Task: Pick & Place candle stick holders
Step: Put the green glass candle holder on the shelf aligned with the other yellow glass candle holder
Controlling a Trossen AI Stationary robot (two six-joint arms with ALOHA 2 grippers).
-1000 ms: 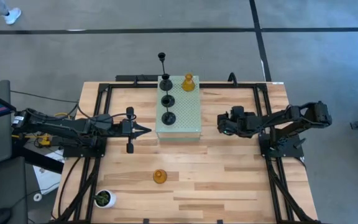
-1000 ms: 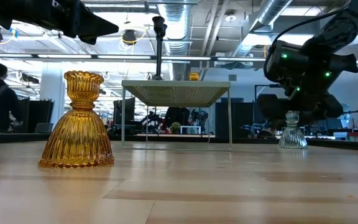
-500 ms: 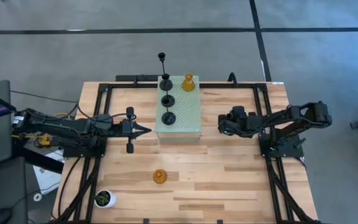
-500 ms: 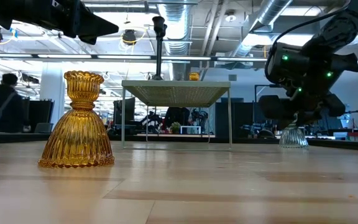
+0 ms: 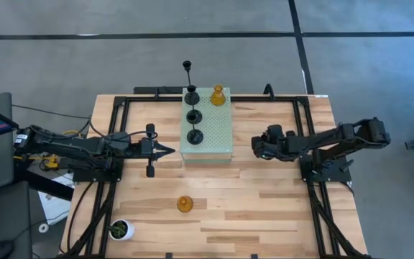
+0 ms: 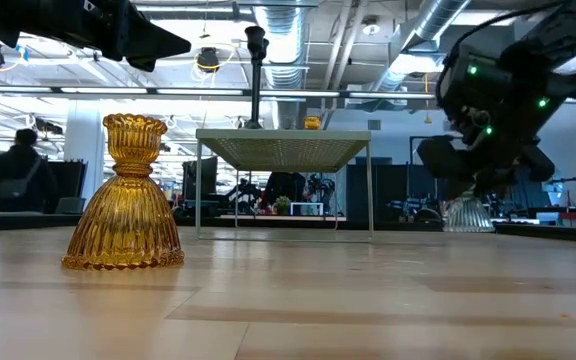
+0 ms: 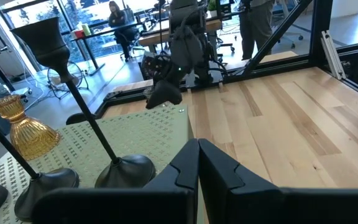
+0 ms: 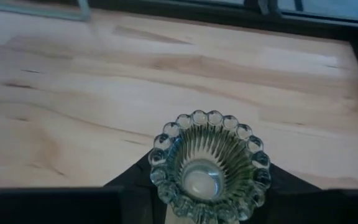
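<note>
1. The right tool [image 5: 259, 147] sits to the right of the green perforated block [image 5: 207, 133], its two dark fingers [image 8: 135, 180] closed around the pale glass candle holder [image 8: 207, 163].
2. That holder is clear with a faint grey-green tint, has ribbed sides and a ring of small round beads around its rim, and its cup shows a smooth hollow in the right wrist view.
3. In the low view the same holder [image 6: 468, 214] shows only its flared ribbed base under the dark tool, right of the block; whether it touches the wooden surface [image 5: 264, 201] I cannot tell.
4. The left tool [image 5: 165, 151] hangs just beside the block's left edge, its fingers pressed together and holding nothing.
5. Three black holders stand on the block in a row: a tall one [image 5: 187, 67] with a thin stem at the far end, then two more [image 5: 194, 116] [image 5: 195, 136] with round bases.
6. An amber holder [image 5: 218, 95] stands on the block's far right corner, ribbed and bell-shaped.
7. A second amber holder [image 5: 185, 204] stands alone on the surface, well in front of the block; in the low view it has a fluted skirt and a scalloped cup.
8. A white pot with a green plant [image 5: 121, 229] sits further to the block's front left.
</note>
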